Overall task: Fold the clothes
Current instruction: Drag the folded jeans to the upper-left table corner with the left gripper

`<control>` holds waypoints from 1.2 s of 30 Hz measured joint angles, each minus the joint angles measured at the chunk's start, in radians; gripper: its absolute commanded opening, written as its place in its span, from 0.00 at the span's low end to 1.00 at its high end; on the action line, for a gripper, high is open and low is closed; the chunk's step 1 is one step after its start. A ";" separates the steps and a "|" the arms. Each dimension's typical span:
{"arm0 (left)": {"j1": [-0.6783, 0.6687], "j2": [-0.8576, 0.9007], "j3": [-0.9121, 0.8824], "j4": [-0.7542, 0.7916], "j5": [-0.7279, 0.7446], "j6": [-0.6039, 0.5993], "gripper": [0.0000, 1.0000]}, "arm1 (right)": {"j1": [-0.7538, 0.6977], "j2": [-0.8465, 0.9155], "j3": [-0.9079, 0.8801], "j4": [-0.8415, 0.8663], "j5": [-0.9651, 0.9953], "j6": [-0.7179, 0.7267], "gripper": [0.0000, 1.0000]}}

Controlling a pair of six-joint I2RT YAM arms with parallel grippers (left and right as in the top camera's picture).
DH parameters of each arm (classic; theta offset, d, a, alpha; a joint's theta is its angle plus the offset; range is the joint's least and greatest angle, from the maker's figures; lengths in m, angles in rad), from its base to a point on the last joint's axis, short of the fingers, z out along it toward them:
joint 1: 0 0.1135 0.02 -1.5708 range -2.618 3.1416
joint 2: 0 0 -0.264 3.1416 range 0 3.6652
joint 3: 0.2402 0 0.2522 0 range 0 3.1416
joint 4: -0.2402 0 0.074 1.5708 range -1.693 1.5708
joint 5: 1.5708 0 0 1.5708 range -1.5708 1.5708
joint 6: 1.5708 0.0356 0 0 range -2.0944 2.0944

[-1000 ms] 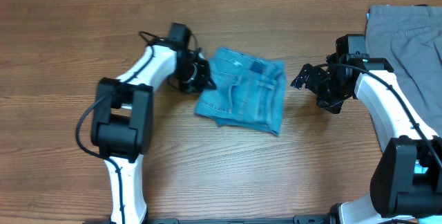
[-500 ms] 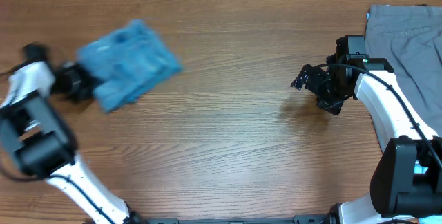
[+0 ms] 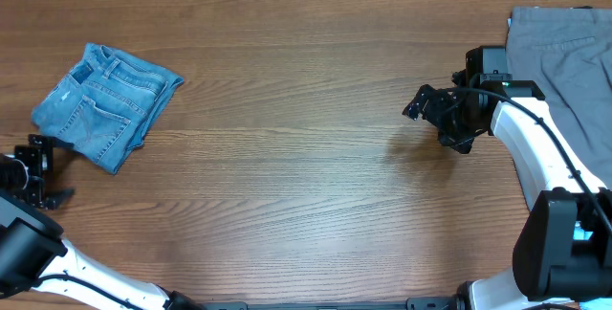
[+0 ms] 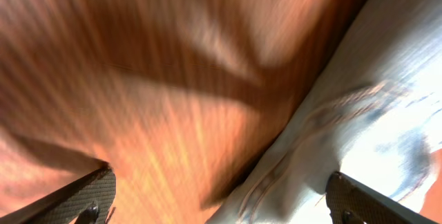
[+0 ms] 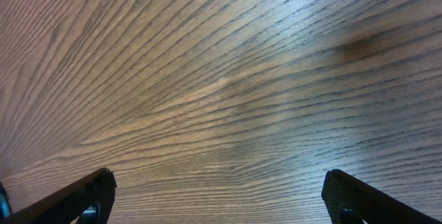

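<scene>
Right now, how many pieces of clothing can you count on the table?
2. The folded jeans lie at the far left. The grey trousers lie in the far right corner, cut off by the frame edge, so more may be hidden.

Open table point(image 3: 287, 157) between jeans point(image 3: 105, 104) and trousers point(image 3: 564, 52)

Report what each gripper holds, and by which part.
Nothing is held. The left gripper and the right gripper are both open and empty; the folded jeans lie loose on the table.
</scene>
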 measured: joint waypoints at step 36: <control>-0.481 0.085 0.036 0.429 -0.043 -0.546 0.04 | 0.000 0.000 -0.001 -0.101 0.000 0.000 1.00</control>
